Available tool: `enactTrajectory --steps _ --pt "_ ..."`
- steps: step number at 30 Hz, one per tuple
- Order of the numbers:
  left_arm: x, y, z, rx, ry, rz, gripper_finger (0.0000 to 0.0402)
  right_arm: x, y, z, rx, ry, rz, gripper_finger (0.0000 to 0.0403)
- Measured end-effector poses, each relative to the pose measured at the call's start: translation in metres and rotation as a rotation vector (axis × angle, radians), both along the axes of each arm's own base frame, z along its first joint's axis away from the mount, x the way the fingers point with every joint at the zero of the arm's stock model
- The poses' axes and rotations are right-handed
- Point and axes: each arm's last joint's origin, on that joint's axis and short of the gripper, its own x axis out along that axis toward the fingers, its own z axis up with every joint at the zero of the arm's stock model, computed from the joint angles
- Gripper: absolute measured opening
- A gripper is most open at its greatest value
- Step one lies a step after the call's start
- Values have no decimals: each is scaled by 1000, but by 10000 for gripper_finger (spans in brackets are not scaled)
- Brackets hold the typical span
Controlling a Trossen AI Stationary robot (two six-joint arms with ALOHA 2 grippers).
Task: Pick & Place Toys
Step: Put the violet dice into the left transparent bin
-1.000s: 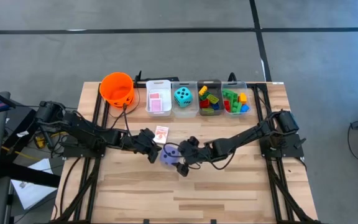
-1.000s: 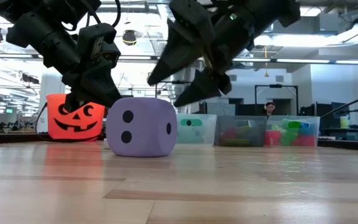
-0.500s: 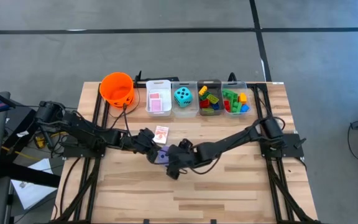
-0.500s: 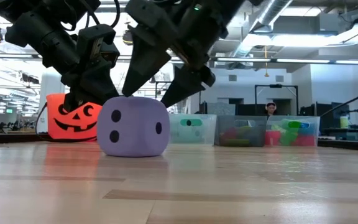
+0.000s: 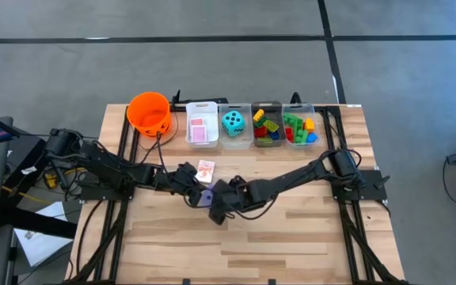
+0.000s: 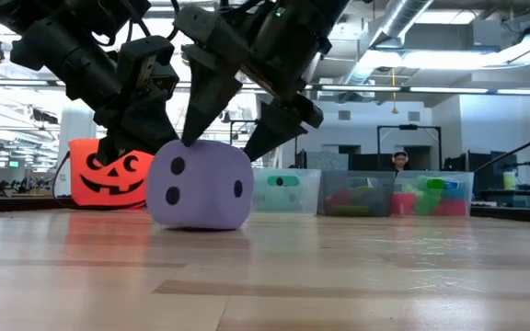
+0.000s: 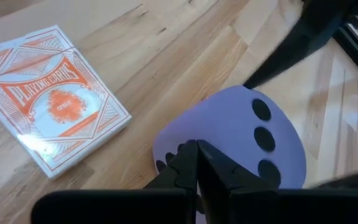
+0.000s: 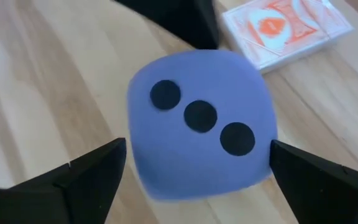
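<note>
A wooden tabletop [image 5: 307,229] carries a purple die [image 5: 204,197], with cards [image 5: 206,169] just beside it and a bucket [image 5: 149,112] and bins [image 5: 202,107] beyond.

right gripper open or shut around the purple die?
Open. The right gripper has its fingers spread wide on either side of the purple die.

My two dark jointed arms, black cables looped along the links, my right gripper [image 6: 237,115] with long tapered matte-black fingers, my left gripper [image 7: 197,163] equally black.
</note>
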Motion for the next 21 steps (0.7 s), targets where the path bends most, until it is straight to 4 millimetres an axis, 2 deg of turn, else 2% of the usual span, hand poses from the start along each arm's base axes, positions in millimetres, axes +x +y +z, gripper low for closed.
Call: enactTrajectory --steps 8,15,21 --pt "0 -1 0 -8 5 -11 0 -4 -2 -2 3 36 -34 348" --pt "0 0 0 -4 6 -7 0 -4 -2 -2 1 43 -29 353" --pt "0 0 0 -3 6 -6 0 2 0 13 -32 52 36 356"
